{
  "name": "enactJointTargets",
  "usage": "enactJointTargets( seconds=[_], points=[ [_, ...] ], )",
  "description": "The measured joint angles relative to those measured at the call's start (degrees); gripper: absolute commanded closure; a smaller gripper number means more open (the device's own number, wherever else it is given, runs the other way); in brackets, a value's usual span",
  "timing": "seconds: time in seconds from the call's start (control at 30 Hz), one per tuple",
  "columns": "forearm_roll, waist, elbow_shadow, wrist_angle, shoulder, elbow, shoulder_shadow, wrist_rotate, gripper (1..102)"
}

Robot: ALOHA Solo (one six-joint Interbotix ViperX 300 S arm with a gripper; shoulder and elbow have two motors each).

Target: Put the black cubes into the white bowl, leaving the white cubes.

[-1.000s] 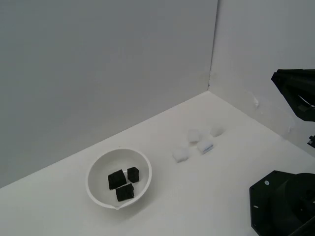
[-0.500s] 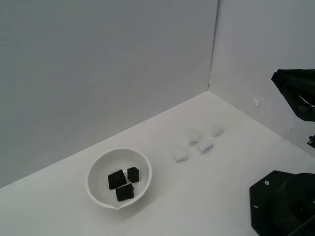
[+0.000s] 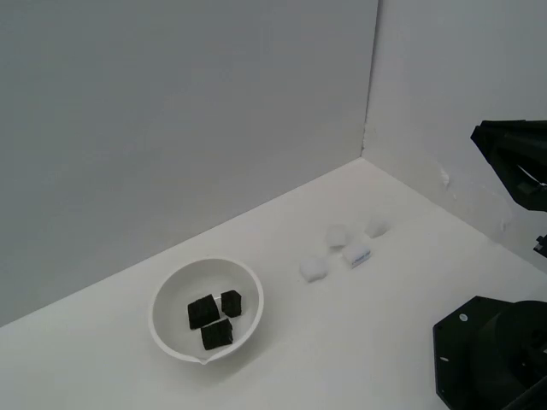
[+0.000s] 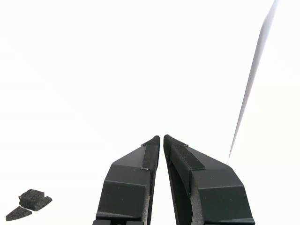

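Since the white bowl (image 3: 162, 329) is holding all three black cubes (image 3: 215, 318), I am keeping my gripper (image 4: 161, 138) pressed together, empty and well away, leaving the white cubes (image 3: 342, 249) lying undisturbed near the corner.

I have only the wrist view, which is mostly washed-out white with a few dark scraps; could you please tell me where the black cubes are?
Observer: All three black cubes lie inside the white bowl, clustered together on its floor.
Operator: Thank you. Are any black ones left on the table?
Observer: None that I can see. Only four white cubes sit on the table, in a loose group to the exterior view's right of the bowl and apart from it.
Operator: Is any white cube in the bowl?
Observer: No. All four are outside it, including the one with a bluish mark.
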Motion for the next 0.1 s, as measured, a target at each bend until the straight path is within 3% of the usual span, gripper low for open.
enactJointTargets(
  seconds=[0.1],
  points=[
    [-0.09,0.00,0.00,-0.09,0.00,-0.09,0.00,-0.09,100]
  ],
)
